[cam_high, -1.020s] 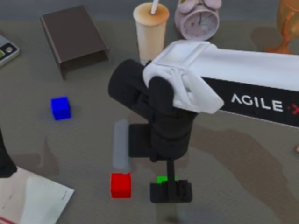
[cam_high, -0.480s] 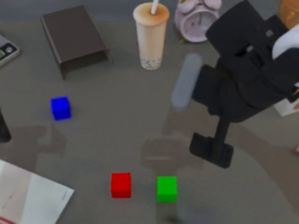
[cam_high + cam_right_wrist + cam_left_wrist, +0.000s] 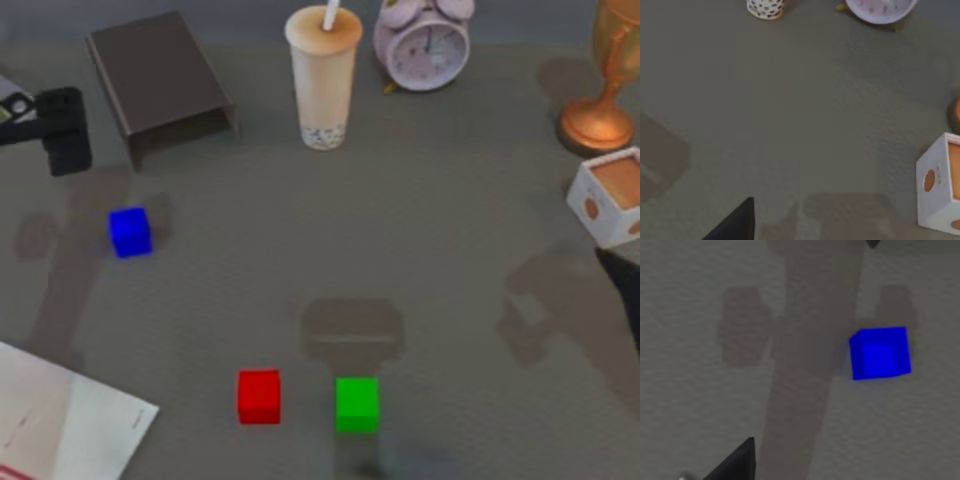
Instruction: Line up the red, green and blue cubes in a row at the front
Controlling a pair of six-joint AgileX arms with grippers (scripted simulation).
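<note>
The red cube point(image 3: 259, 397) and the green cube point(image 3: 357, 404) sit side by side near the front edge, a small gap between them. The blue cube point(image 3: 130, 232) lies alone at mid-left; it also shows in the left wrist view as the blue cube point(image 3: 880, 353). My left gripper point(image 3: 61, 133) hovers at the far left, behind the blue cube and apart from it. It is open; one dark finger point(image 3: 736, 464) shows, well off to the side. My right arm point(image 3: 624, 292) is pulled back to the right edge, open, with one finger point(image 3: 737, 222) in view and nothing held.
At the back stand a brown bent-sheet stand, a drink cup point(image 3: 323, 75), an alarm clock point(image 3: 422, 42) and a golden trophy point(image 3: 600, 85). A white and tan spotted box point(image 3: 610, 197) sits at the right edge. White paper point(image 3: 60, 420) covers the front-left corner.
My right arm lifted off the green cube, leaving it beside the red one, and swung back to the right edge. My left gripper came into view at the back left.
</note>
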